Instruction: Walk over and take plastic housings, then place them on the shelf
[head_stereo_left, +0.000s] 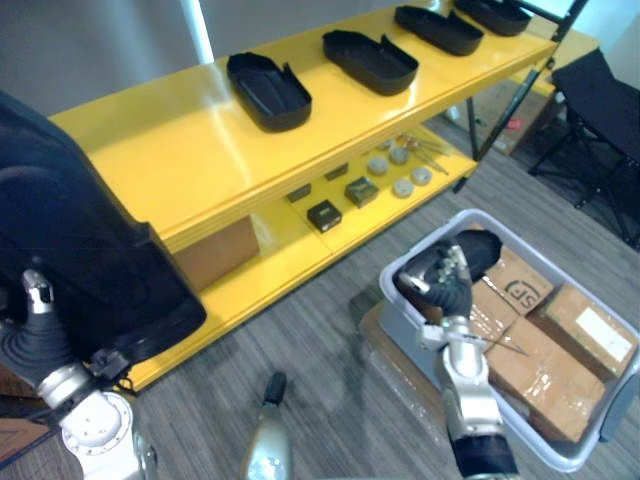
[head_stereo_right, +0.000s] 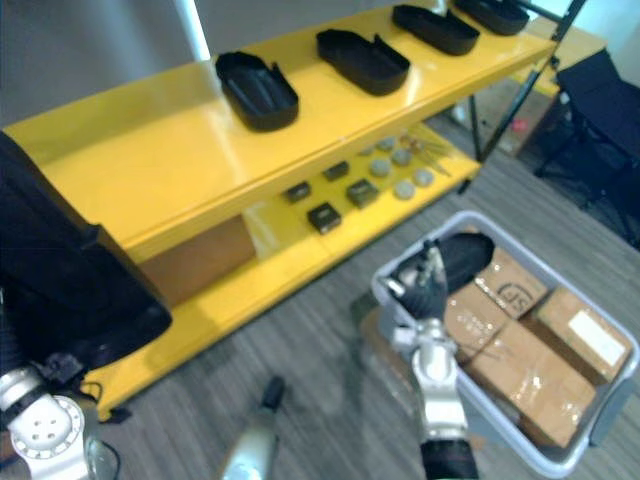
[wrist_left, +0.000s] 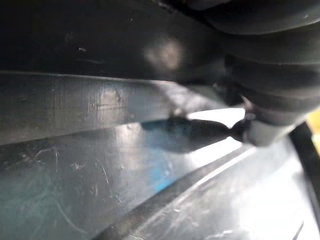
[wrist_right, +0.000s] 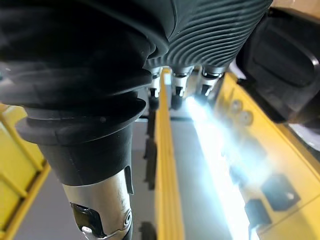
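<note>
Shelf (head_stereo_left: 170, 150) glossy, smooth; housings (head_stereo_left: 268, 90) matt blk plastic; boxes (head_stereo_left: 590, 335) brown cardboard.

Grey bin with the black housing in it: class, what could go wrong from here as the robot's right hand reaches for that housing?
1. The right hand is still short of the bin housing, which lies at the grey bin's corner; it may slip down onto the cardboard boxes.
2. The large black housing on the robot's left hides the yellow shelf's left end, so placing there could be misjudged.
</note>
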